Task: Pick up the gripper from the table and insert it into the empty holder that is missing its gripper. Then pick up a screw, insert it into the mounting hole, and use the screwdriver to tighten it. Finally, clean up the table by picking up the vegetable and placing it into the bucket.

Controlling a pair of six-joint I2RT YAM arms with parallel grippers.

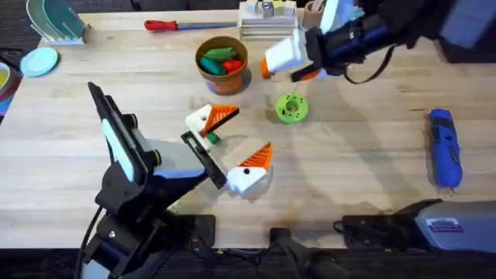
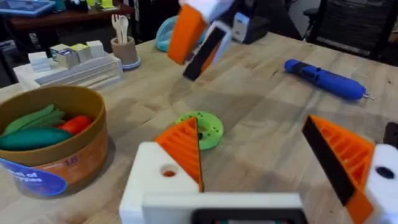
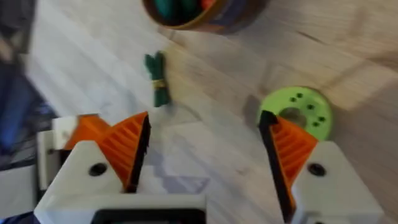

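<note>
My left gripper (image 1: pixel 226 147) hovers open above the table, and both its white holder blocks (image 1: pixel 246 178) carry orange ribbed tips. The loose gripper is out of view. The tiny green vegetable (image 1: pixel 211 138) lies between those fingers, close to the far block (image 1: pixel 200 118). It also shows on the wood in the right wrist view, vegetable (image 3: pixel 157 78). The orange-brown bucket (image 1: pixel 222 62) stands behind it, holding a green pod and red pieces. My right gripper (image 1: pixel 288 71) hovers open just right of the bucket. Nothing sits in the right gripper (image 3: pixel 205 124).
A green disc with holes (image 1: pixel 291 108) lies right of the vegetable. The blue electric screwdriver (image 1: pixel 444 147) rests at the right edge. A red-handled screwdriver (image 1: pixel 182 25) and a block tray (image 1: pixel 267 19) sit at the back. Teal dishes (image 1: pixel 39 62) stand far left.
</note>
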